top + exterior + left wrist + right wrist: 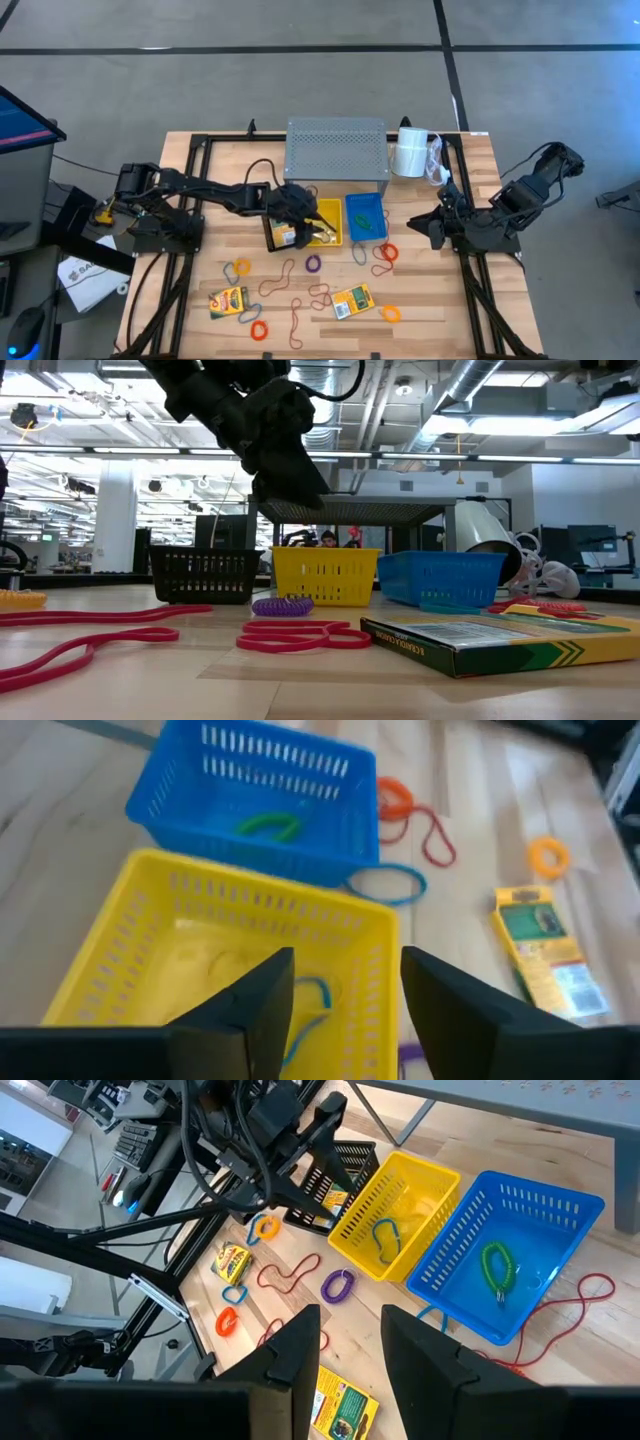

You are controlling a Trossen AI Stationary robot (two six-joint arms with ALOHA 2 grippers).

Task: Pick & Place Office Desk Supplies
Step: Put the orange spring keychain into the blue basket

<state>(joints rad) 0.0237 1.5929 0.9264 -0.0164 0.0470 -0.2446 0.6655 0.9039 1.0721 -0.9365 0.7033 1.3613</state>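
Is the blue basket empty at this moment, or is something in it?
Not empty. The blue basket holds a green coiled loop, lying on its floor in the right wrist view; the left wrist view shows green inside it too.

A robotics lab or test hall in a large open-plan industrial building; a wooden counter (420, 300) stands on a grey concrete floor (200, 90) marked with dark lines; black metal framing (190, 200) bolted to the counter carries two dark robot arms; cables trail beside it, and a computer monitor (20, 120) sits at the counter's left; beyond the counter, exposed silver ducts and pipes (480, 400) run under a high ceiling with long strip lights (560, 457); white columns (118, 510), more workstations with screens (590, 545) and a seated person (328, 540) appear far behind.
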